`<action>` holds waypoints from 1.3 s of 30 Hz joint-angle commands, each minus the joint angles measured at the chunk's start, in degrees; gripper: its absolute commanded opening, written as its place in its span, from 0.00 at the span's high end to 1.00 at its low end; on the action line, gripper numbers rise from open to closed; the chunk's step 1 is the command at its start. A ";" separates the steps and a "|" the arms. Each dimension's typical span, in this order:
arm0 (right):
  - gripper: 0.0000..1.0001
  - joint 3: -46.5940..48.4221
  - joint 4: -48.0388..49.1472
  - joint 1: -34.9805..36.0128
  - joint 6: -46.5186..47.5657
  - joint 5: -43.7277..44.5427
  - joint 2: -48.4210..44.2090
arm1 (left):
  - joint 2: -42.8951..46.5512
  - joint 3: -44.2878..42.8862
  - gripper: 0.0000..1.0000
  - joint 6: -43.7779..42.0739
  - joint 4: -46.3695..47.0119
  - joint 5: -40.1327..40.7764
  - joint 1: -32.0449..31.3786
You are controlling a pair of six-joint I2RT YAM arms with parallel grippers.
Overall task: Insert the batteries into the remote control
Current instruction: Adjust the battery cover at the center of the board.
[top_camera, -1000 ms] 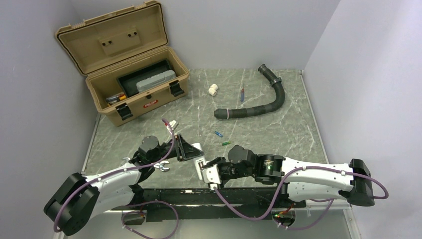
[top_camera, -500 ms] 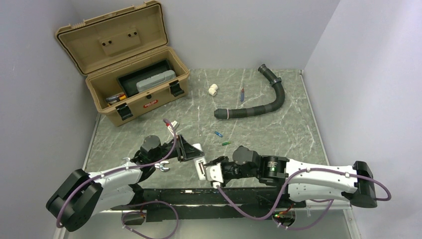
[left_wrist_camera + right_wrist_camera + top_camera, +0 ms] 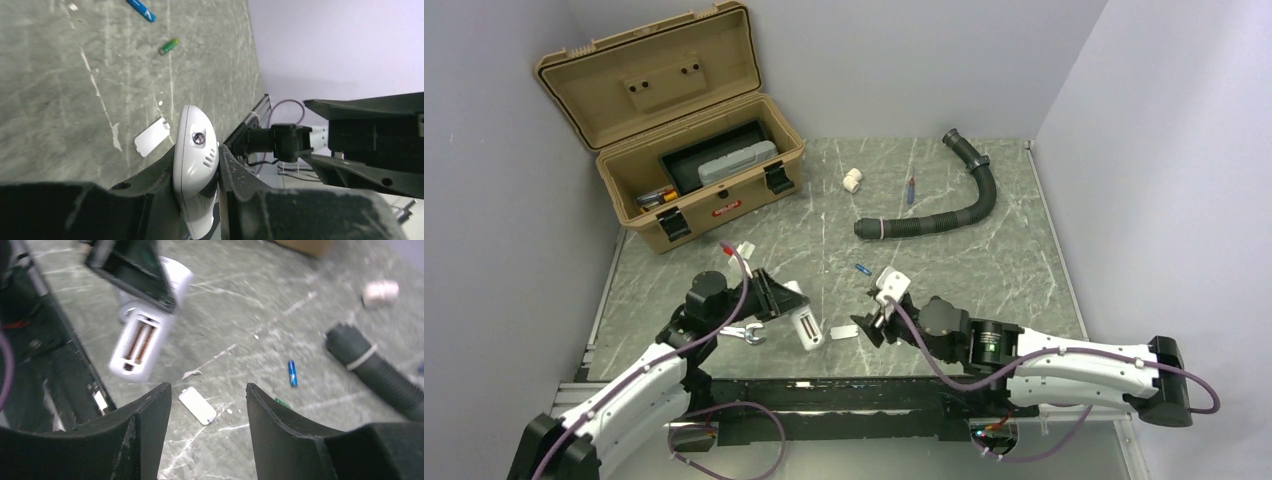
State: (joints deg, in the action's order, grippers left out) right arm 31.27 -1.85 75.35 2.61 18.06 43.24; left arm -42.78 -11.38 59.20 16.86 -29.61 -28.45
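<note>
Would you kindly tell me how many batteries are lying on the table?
2. The blue battery lies on the table beyond the cover; the green battery lies apart from it, nearer the cover. The toolbox may hide more.

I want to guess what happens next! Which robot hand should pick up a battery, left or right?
Right, probably. The left hand is shut on the remote control, its battery slot bare. The right hand is open and empty, with the blue battery and green battery lying just ahead.
</note>
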 commanded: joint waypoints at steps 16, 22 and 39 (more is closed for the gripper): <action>0.41 3.08 5.47 -19.22 10.67 -31.24 27.89 | 12.64 -1.55 1.00 -6.58 -19.12 2.30 3.58; 0.46 5.43 4.12 -19.65 18.09 -39.29 35.77 | 14.11 -1.29 1.00 -6.81 -20.20 1.80 3.99; 0.54 6.29 5.82 -20.09 21.47 -40.53 42.91 | 13.26 -0.53 1.00 -7.70 -18.97 -1.28 6.19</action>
State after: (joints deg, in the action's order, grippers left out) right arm 36.38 1.45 55.53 22.55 -22.83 85.84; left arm -29.47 -12.34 52.56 -4.54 -28.77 -22.96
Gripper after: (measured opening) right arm 0.472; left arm 0.307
